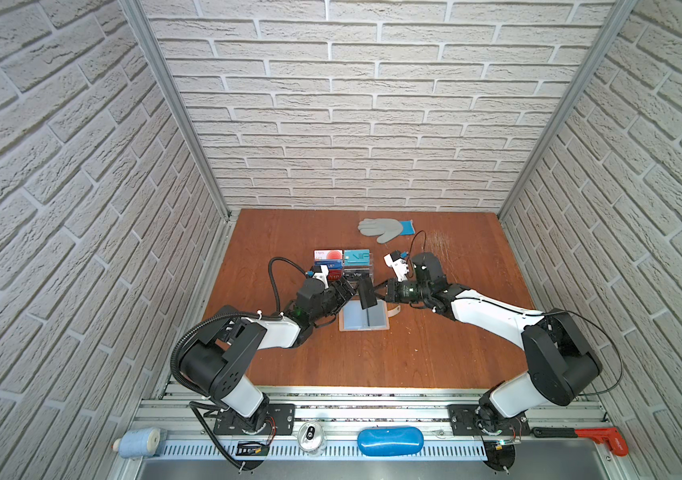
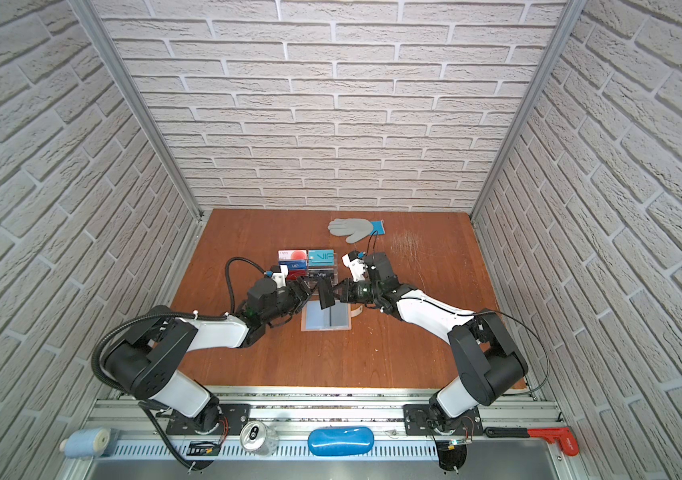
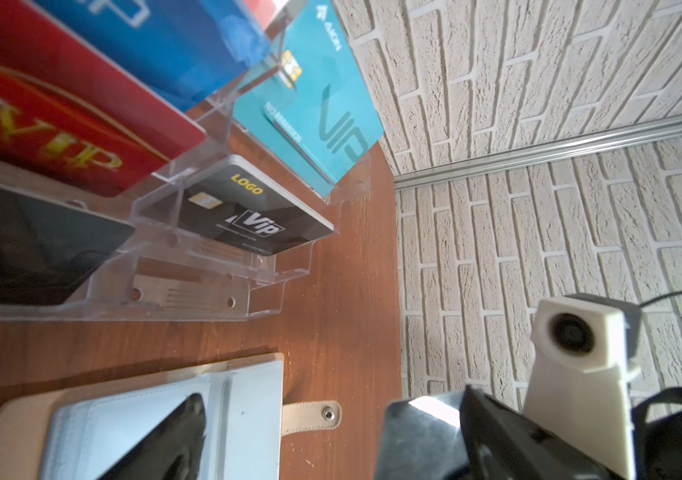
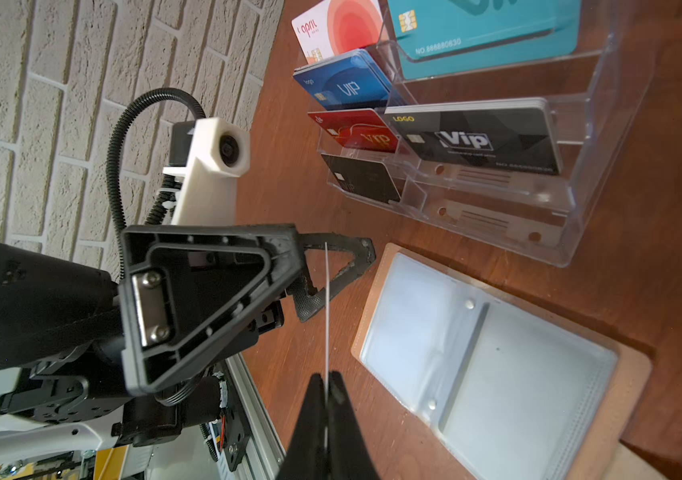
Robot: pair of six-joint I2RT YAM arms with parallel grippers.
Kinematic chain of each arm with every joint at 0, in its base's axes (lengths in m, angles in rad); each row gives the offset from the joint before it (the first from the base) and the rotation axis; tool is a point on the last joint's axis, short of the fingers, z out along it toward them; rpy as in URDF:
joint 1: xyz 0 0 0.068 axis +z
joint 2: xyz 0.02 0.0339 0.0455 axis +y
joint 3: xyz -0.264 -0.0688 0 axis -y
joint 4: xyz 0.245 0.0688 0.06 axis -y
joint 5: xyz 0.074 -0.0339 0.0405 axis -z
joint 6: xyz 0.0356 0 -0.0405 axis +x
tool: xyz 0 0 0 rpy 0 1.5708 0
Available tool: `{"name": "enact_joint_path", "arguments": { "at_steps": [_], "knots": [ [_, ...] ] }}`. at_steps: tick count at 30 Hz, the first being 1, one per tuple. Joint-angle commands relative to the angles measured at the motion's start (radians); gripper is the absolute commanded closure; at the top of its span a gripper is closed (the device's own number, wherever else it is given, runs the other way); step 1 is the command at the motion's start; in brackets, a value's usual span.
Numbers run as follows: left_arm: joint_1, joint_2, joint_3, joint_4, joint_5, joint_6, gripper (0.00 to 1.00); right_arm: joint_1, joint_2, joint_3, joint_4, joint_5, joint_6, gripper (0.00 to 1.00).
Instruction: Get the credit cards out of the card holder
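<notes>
on my feeds the right gripper (image 1: pixel 377 289) has its jaws clenched on one long edge of a black card (image 1: pixel 366 293). the card stands on edge in the air, and in both top views it sits over the far part of the open card holder (image 1: pixel 352 323). the right wrist view shows that card edge-on as a thin pale line running out from the pinched fingertips (image 4: pixel 314 399).

the left gripper (image 1: pixel 349 291) faces it from the other side with its jaws spread wide and grasping nothing. the free end of the card reaches in among its fingers. i can't tell whether either finger touches it.

the card holder lies flat and opened on the table (image 1: pixel 414 353), grey-blue sleeve pages up, tan cover showing round them. its snap strap (image 3: pixel 314 415) pokes out on the right-arm side.

just beyond the holder stands a clear acrylic stand (image 4: pixel 580 216) with cards leaning in its tiers. on the left-arm side, from back to front, are a white card with a red circle (image 4: pixel 331 29), a blue vip card (image 4: pixel 347 85), a red vip card (image 4: pixel 364 133) and a plain black card (image 4: pixel 364 178). on the right-arm side are a teal vip card (image 4: pixel 485 37) at the back and a black vip card (image 4: pixel 476 137) in front of it.

a grey glove (image 1: pixel 385 228) lies near the back wall, well apart from all this.
</notes>
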Motion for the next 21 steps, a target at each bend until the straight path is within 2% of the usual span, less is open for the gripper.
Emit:
{"name": "enact_joint_path", "arguments": {
  "at_steps": [1,17,21],
  "knots": [
    [-0.009,-0.032,0.012,0.048,0.015,0.034,0.1,-0.006,0.026,0.024,0.054,-0.056,0.029,0.94],
    [-0.018,0.001,-0.01,0.143,0.039,0.015,0.32,-0.004,0.098,0.041,0.145,-0.151,0.08,0.94],
    [-0.018,0.009,-0.022,0.173,0.041,0.007,0.41,-0.004,0.119,0.055,0.144,-0.166,0.08,0.94]
  ]
}}
